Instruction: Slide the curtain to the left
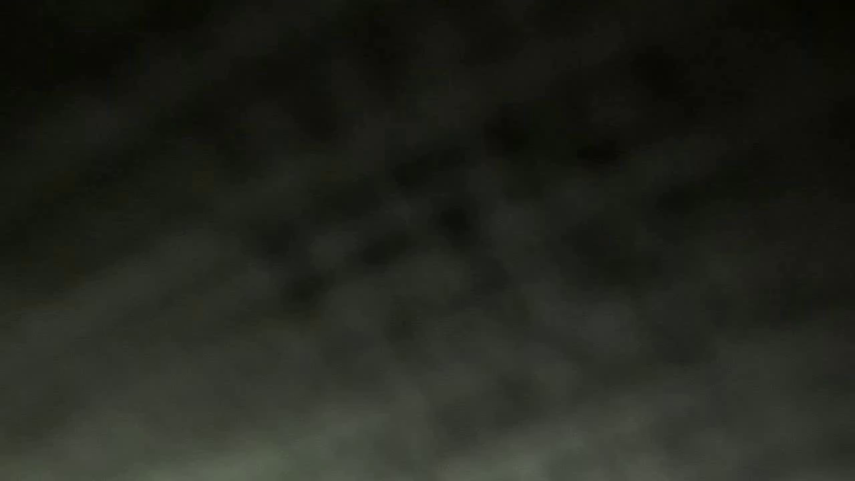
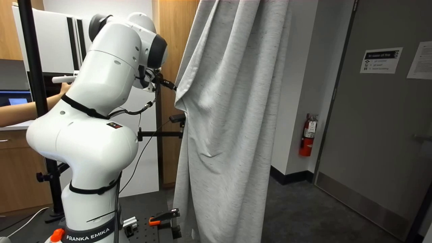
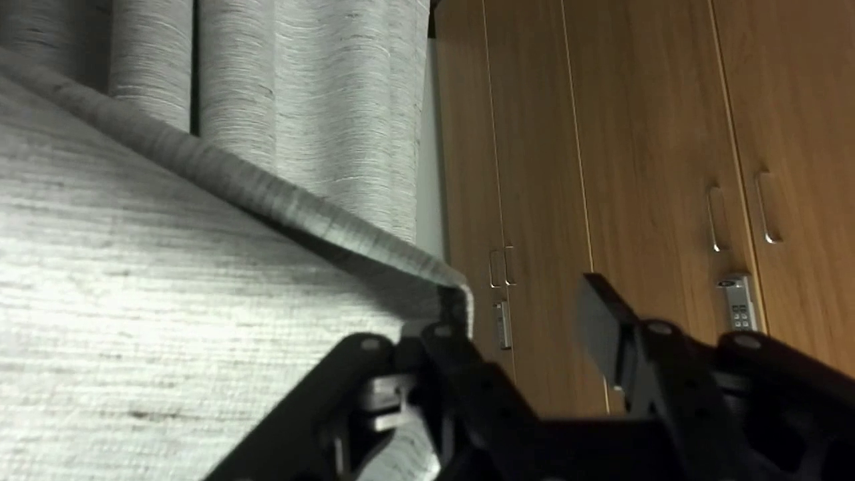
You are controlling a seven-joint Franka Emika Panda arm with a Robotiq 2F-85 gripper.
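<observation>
The curtain (image 2: 233, 118) is large, light grey and streaked, with deep vertical folds. It hangs beside the arm in an exterior view and its near edge is pulled out toward the gripper. In the wrist view the curtain (image 3: 133, 321) fills the left side. My gripper (image 3: 528, 307) is open there, fingers wide apart. The curtain's folded edge drapes over the tip of the left-hand finger. The right-hand finger stands free, away from the cloth. In the exterior view the fingertips are hidden behind the curtain's edge. An exterior view is almost black and blurred and shows nothing recognisable.
Wooden cabinets (image 3: 641, 167) with handles stand behind the gripper. A black camera mount bar (image 2: 160, 134) reaches toward the curtain below the gripper. A black pole (image 2: 33, 67) and a person's forearm (image 2: 23, 113) are behind the arm. A fire extinguisher (image 2: 307, 138) and grey door (image 2: 374, 135) are beyond the curtain.
</observation>
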